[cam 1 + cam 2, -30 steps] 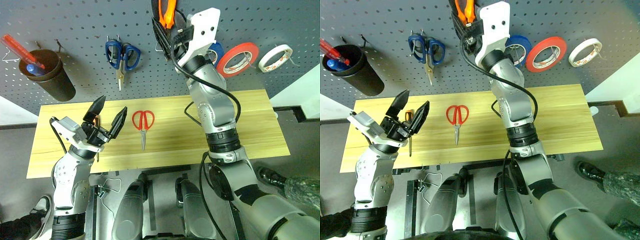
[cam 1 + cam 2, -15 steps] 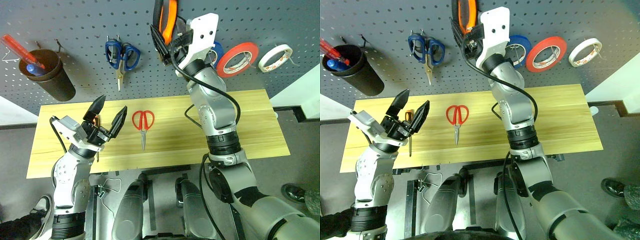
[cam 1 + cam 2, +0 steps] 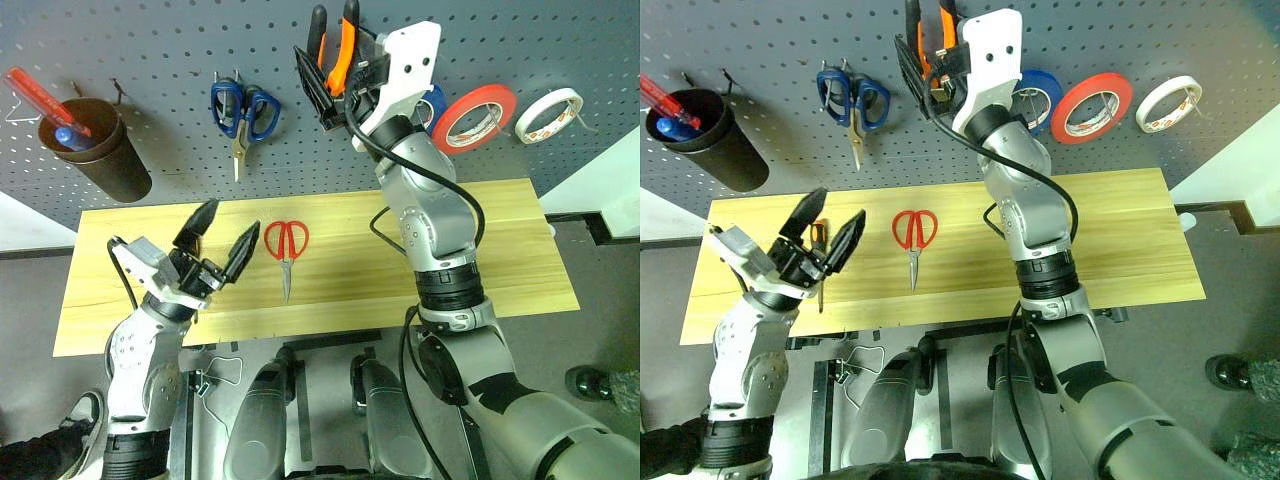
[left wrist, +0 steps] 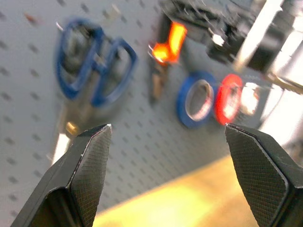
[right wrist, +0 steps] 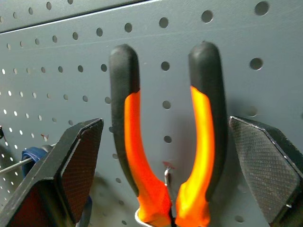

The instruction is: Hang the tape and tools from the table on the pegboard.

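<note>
The pliers hang on a pegboard hook between the right gripper's released fingers, the left gripper spread near the table's left end, where stiff, light red scissors suit a grip at the handles.

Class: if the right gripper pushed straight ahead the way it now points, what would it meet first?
Probably the pliers hanging on the pegboard, between the open right gripper fingers; the board lies just behind.
</note>
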